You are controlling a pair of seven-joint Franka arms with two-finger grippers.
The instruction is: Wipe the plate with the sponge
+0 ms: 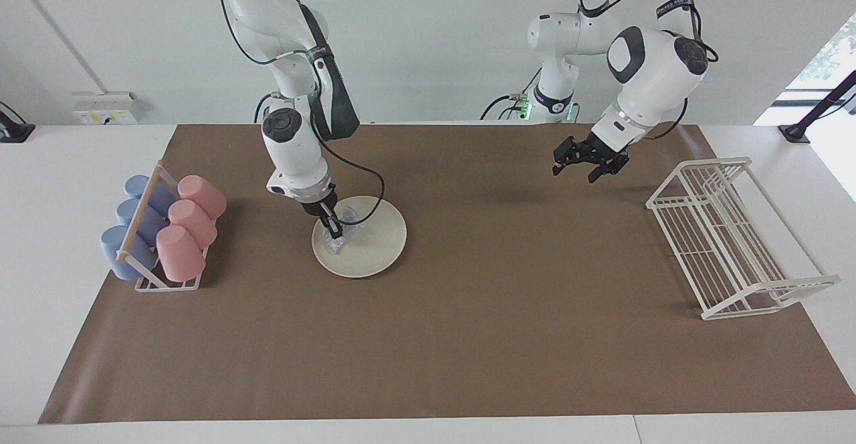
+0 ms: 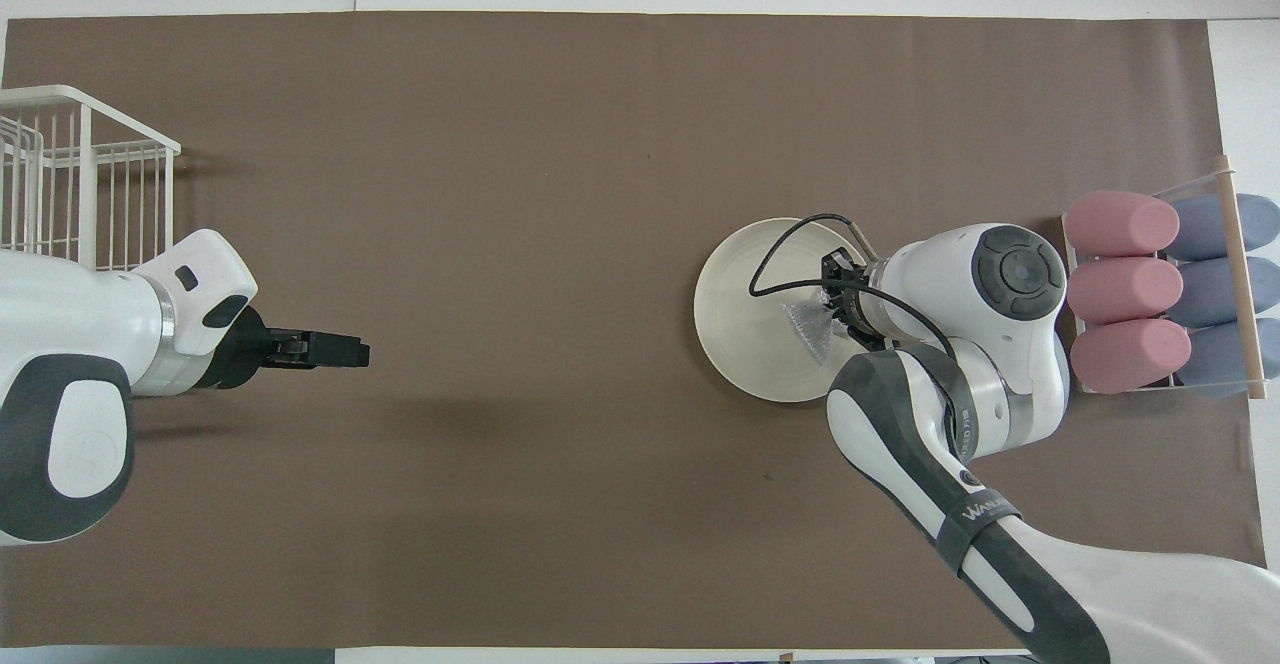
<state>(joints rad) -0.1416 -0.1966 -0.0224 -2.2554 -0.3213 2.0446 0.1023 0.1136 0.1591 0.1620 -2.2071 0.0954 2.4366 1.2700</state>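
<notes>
The round cream-white plate (image 1: 378,247) lies on the brown mat toward the right arm's end of the table; it also shows in the overhead view (image 2: 740,329). My right gripper (image 1: 332,229) points down onto the plate and is shut on the silvery mesh sponge (image 1: 338,237), which rests on the plate's surface a little off its middle on the cup rack's side. In the overhead view the sponge (image 2: 812,331) sticks out from under the right wrist. My left gripper (image 1: 579,167) is open and empty, and waits in the air over the mat near the wire rack.
A rack of pink and blue cups (image 1: 164,230) lying on their sides stands beside the plate at the right arm's end. A white wire dish rack (image 1: 722,237) stands at the left arm's end. A brown mat (image 1: 468,337) covers the table.
</notes>
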